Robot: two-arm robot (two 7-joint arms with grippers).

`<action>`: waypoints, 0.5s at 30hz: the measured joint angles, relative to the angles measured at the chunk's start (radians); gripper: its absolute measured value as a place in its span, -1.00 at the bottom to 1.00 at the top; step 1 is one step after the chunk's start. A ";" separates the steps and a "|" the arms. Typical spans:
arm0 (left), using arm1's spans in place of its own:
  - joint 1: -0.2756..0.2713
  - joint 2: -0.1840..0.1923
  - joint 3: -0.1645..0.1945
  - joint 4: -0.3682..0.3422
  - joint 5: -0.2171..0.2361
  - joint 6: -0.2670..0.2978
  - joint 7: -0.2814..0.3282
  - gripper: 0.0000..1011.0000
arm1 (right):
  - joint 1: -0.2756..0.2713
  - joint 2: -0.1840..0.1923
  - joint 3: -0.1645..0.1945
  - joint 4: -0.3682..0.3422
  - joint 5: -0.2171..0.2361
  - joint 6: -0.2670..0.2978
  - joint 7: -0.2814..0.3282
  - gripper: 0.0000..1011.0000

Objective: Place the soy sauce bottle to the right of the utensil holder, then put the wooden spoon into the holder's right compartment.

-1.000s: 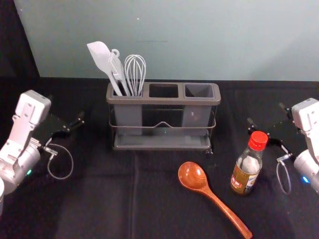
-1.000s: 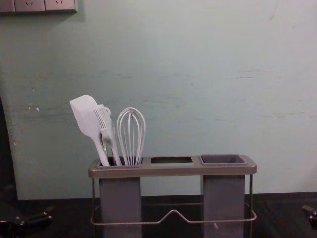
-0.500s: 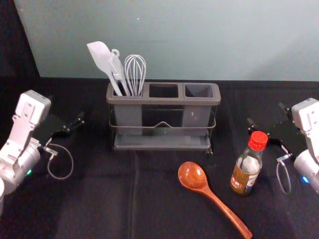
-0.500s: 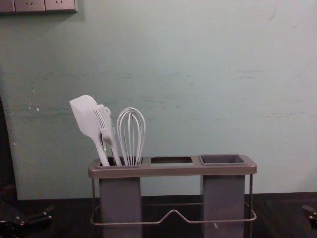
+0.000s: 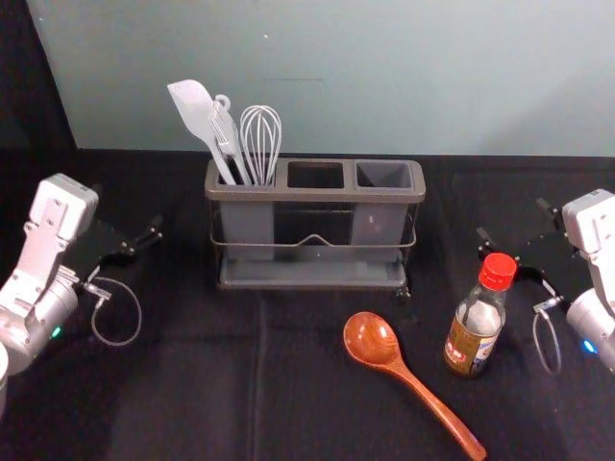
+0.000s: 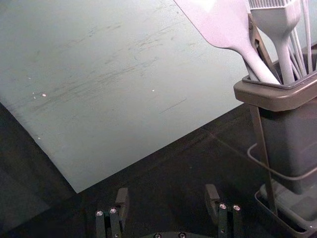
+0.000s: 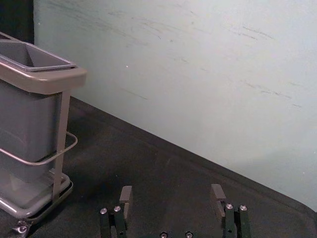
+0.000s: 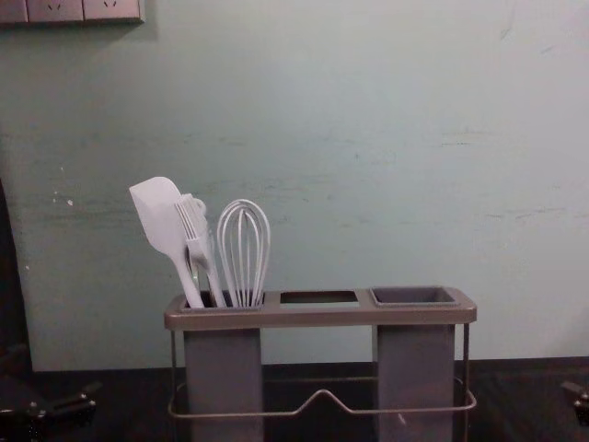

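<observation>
My left gripper is poised above the black cloth, to the left of the utensil holder; its two fingers stand spread well apart in its wrist view. My right gripper occupies the corresponding position to the holder's right, its fingers likewise parted. The soy sauce bottle, with its red cap, stands upright on the cloth — to the right of the holder and nearer my body than it. The wooden spoon lies between bottle and holder in the head view, its bowl toward the holder, its handle slanting toward my body and to the right. The holder comprises three openings in a row: the left compartment carries a white spatula, a brush and a whisk, heads uppermost — the right compartment is open at the top, behind the bottle and spoon.
</observation>
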 joint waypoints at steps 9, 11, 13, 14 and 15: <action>0.000 0.000 0.000 0.000 0.000 0.000 0.000 0.99 | 0.000 0.000 0.000 0.000 0.000 0.000 0.000 0.98; 0.000 0.000 0.000 0.000 0.000 0.000 0.000 0.99 | 0.000 0.000 0.000 0.000 0.000 0.000 0.000 0.98; 0.000 0.000 0.000 0.000 0.000 0.000 0.000 0.99 | 0.000 0.000 0.000 0.000 0.000 0.000 0.000 0.98; 0.000 0.000 0.000 0.000 0.000 0.000 0.000 0.99 | 0.000 0.000 0.000 0.000 0.000 0.000 0.000 0.98; 0.000 0.000 0.000 0.000 0.000 0.000 0.000 0.99 | 0.000 0.000 0.000 0.000 0.000 0.000 0.000 0.98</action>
